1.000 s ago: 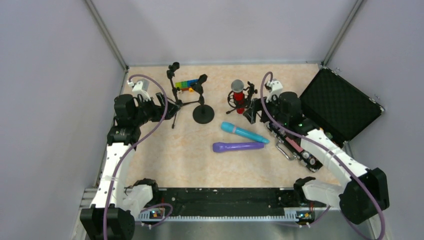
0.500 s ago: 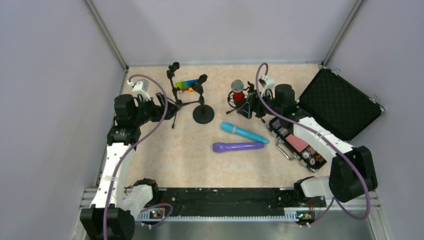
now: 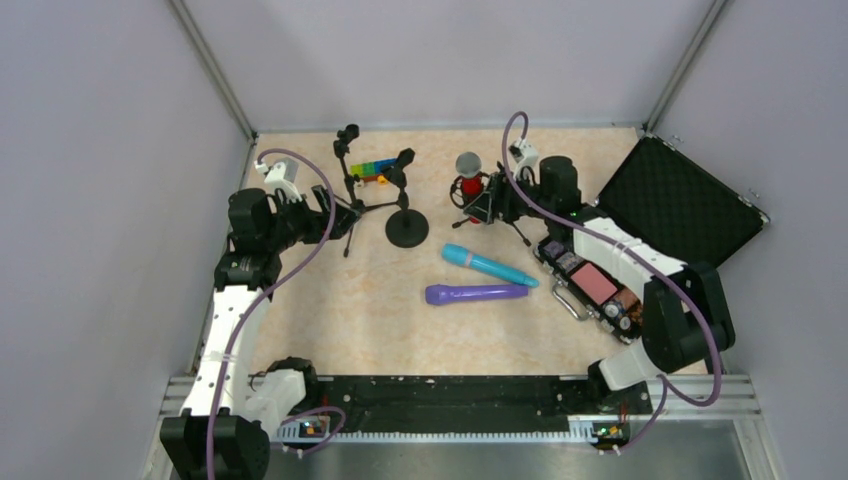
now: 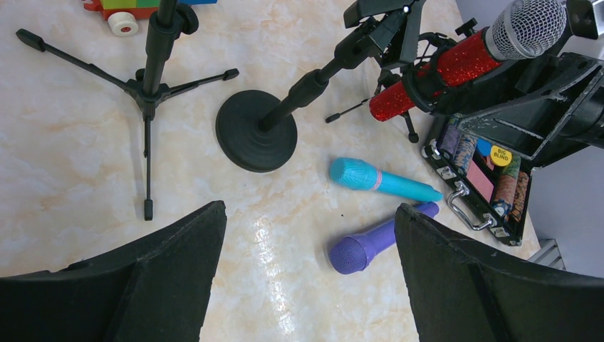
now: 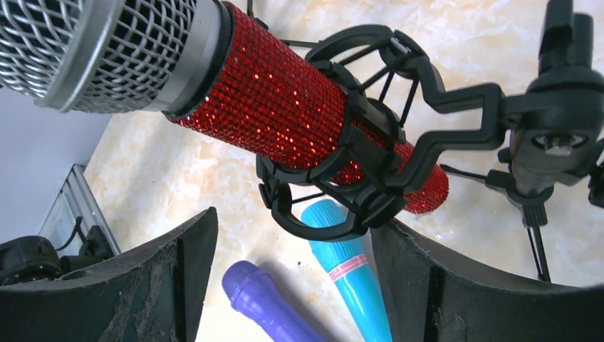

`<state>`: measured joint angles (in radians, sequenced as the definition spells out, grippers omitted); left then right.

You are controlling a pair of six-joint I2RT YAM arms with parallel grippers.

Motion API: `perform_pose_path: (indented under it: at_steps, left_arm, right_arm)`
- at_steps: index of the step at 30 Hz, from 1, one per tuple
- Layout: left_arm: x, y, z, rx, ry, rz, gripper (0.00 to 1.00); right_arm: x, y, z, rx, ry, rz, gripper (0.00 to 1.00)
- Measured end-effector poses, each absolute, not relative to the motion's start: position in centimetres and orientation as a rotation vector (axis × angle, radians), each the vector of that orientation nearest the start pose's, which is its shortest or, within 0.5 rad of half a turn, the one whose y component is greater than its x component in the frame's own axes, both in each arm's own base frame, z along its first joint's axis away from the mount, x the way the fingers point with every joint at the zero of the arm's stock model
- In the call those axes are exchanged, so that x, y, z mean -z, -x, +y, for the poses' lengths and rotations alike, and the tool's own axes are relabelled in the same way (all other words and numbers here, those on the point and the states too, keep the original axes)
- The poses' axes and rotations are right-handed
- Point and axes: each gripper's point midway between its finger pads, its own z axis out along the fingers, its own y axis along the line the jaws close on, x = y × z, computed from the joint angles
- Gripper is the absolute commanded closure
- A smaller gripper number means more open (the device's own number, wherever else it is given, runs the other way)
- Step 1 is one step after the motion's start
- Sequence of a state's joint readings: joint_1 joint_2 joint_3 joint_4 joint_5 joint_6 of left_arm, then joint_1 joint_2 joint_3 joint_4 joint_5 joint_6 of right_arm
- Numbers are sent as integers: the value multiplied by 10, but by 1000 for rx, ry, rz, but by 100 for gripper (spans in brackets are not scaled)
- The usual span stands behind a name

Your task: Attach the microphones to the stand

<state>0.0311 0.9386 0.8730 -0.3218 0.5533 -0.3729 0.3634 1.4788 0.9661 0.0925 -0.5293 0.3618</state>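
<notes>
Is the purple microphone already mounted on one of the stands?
No, the purple microphone lies flat on the table, next to the light-blue microphone.

Item: yellow round disc (image 4: 501,155), right side of the left wrist view, lettered "BIG BLIND" in dark capitals on two lines. It lies in a compartment of the small open case (image 4: 436,151). Markings on the neighbouring pieces in that case are too small to read.
</notes>
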Motion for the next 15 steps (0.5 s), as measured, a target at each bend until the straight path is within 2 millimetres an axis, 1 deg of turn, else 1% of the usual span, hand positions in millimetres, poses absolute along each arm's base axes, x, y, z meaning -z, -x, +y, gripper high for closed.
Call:
perform_pose_path:
  at_steps: [6,12,15]
  left_arm:
    - [-253,-300,-96,764,27,1974,8]
    - [-253,-300,-96,764,27,1974,8]
    - [-253,-300,-96,764,27,1974,8]
  right_arm:
    - [-189,-367,252,-1027,343,2018,24]
    - [-195,-383,260,-1056,304,2005,24]
    - [-194,-389,262,-1067,279,2001,24]
